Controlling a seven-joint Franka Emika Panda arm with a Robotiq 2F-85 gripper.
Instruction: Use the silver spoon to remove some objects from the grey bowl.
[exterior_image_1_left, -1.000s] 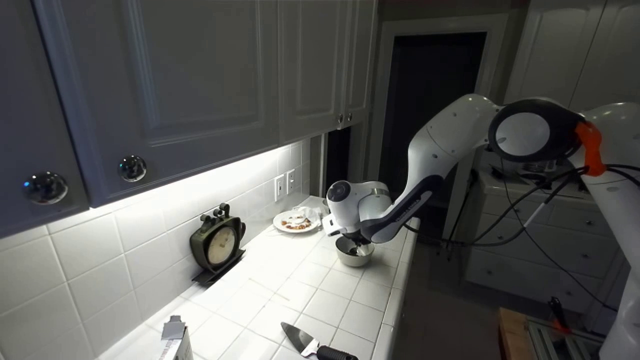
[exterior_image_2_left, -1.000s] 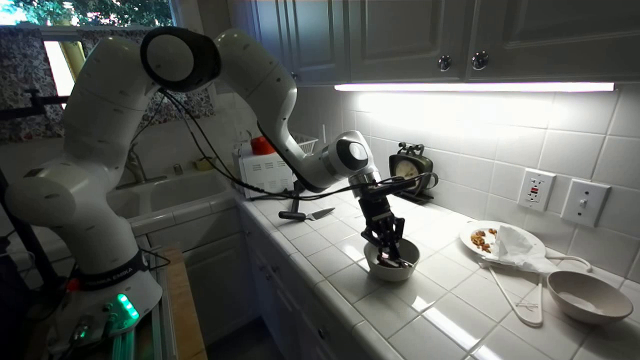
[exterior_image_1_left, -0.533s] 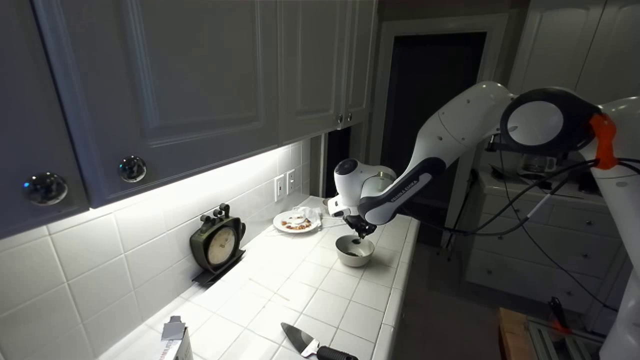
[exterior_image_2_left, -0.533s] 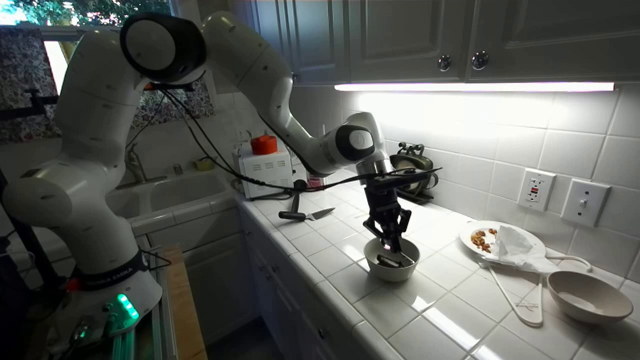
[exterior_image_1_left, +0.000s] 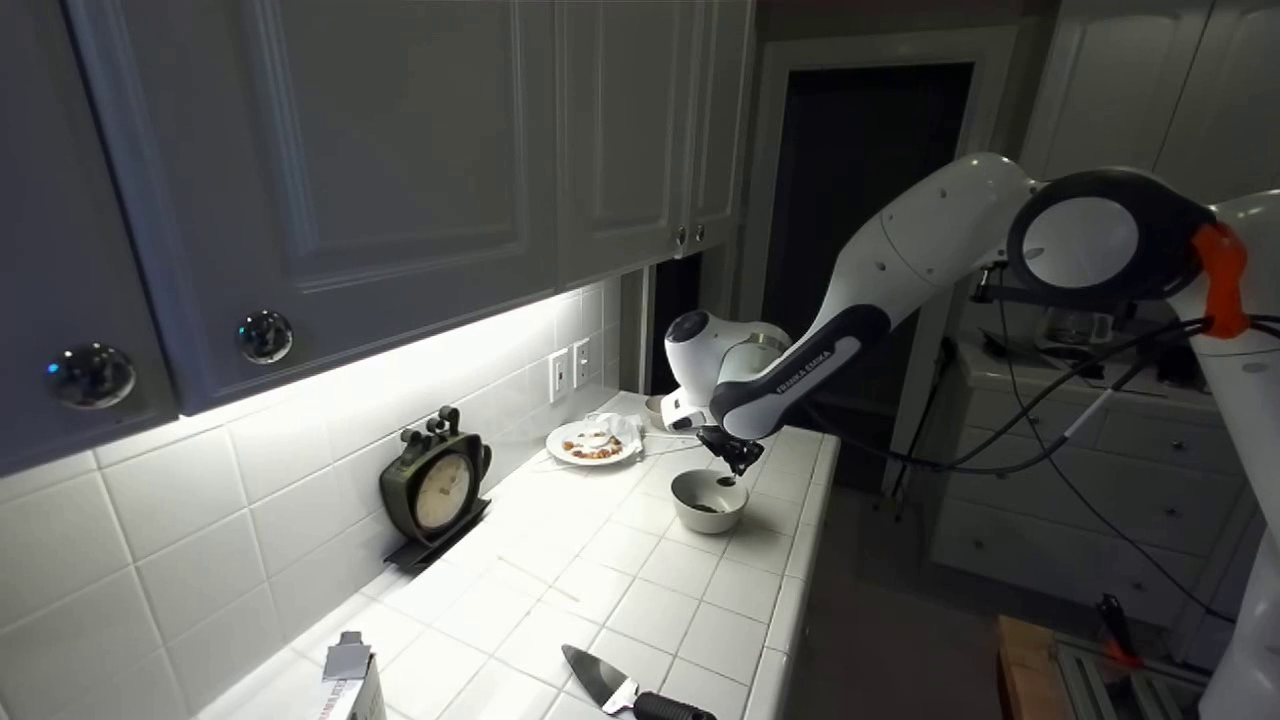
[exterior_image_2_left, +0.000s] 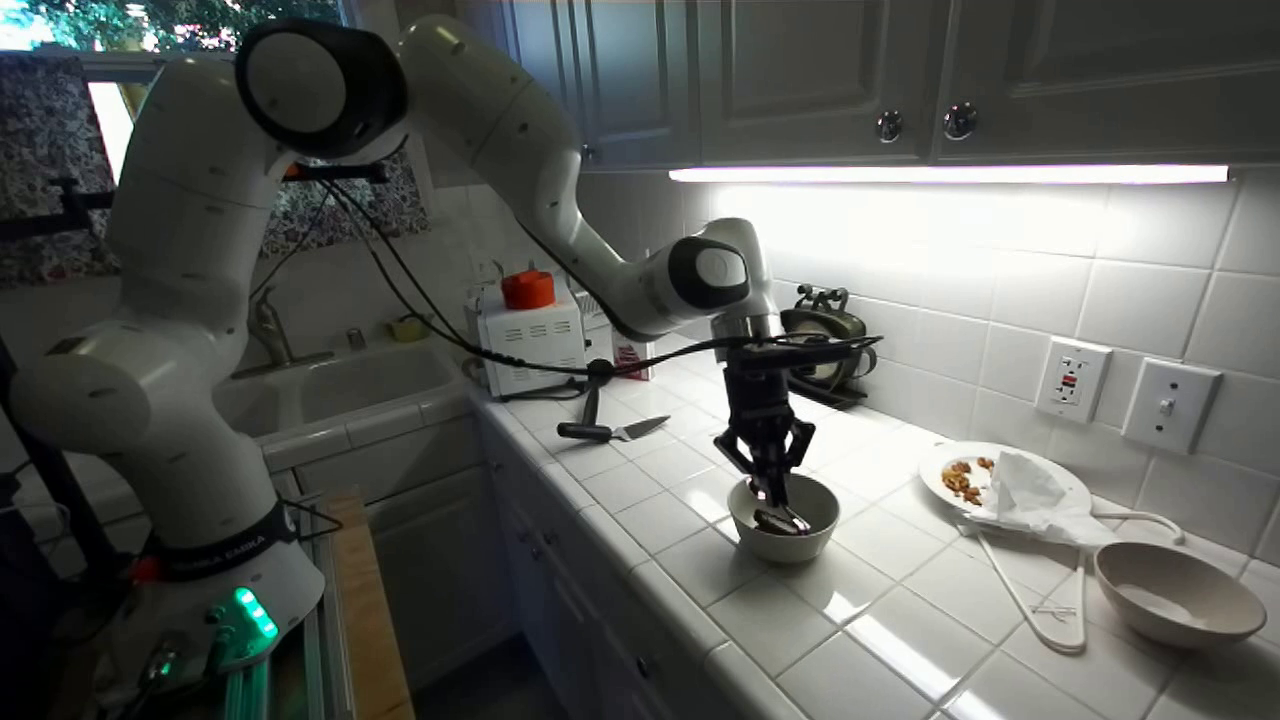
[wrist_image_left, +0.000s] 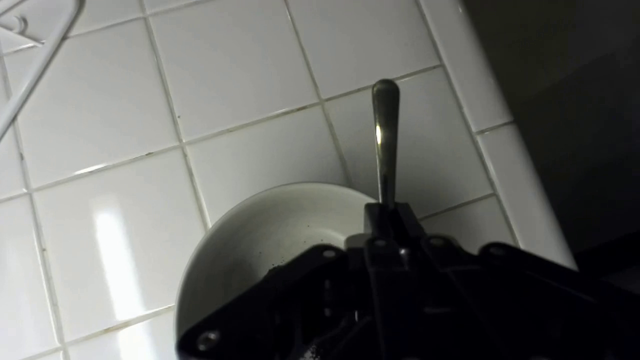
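Hand grips silver spoon over grey bowl; counter edge near, white tile around.

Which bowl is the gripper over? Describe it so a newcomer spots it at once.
Start at the white tiled counter and follow the robot arm down to its black gripper. Just below stands a small, round, pale grey bowl, near the counter's outer edge. The other bowl, nearer the wall, looks wider and browner; this one alone has the gripper over it.
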